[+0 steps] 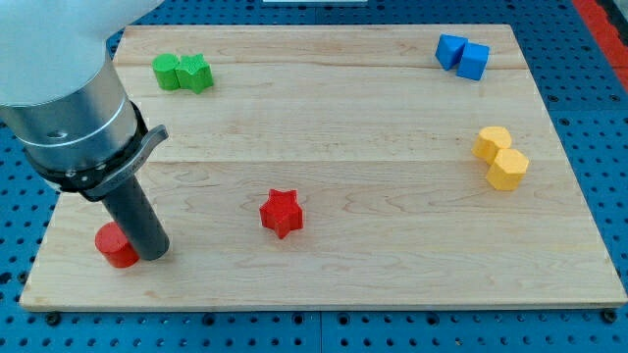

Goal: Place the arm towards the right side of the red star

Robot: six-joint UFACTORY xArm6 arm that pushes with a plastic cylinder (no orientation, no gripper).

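The red star [281, 212] lies on the wooden board [343, 127], a little left of centre and low in the view. My tip [152, 253] rests on the board at the lower left, well to the left of the star. It touches the right side of a red round block [117, 245], which it partly hides. The arm's grey body fills the upper left corner of the view.
Two green blocks [183, 72] sit together at the top left. Two blue blocks [462, 55] sit at the top right. Two yellow blocks [501, 157] sit at the right side. A blue perforated table surrounds the board.
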